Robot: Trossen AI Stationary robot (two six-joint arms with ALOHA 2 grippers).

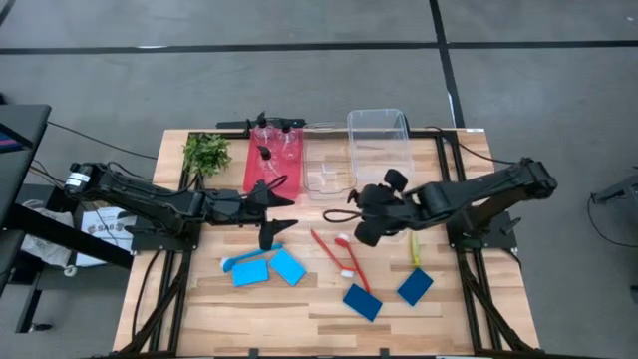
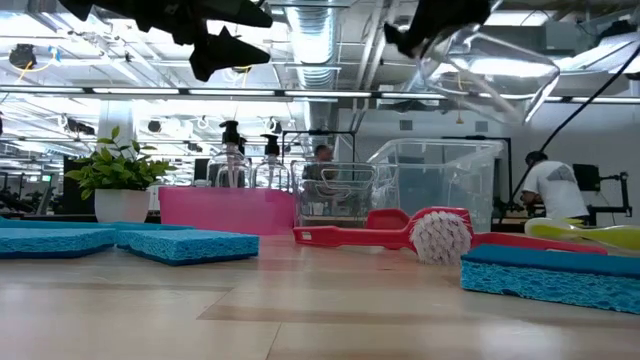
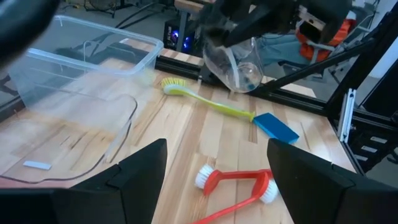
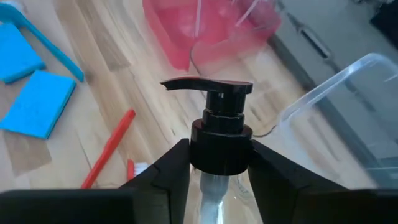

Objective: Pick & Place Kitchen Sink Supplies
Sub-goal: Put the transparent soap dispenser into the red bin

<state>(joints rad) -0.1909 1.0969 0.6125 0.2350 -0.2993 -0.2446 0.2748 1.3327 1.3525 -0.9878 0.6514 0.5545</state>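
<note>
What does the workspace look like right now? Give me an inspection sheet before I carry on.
Surface: wooden table, bare at the front edge.
Job's things: pump bottle held in the air; more bottles in the pink bin; red brushes, blue brush, yellow-green brush and blue sponges lying flat.
Clutter: plant; clear bin.
Grippers: right gripper shut on the pump bottle's neck; left gripper open, fingers holding nothing.
Cables: black cable on the floor left of the table.
Surroundings: person in the room behind.
</note>
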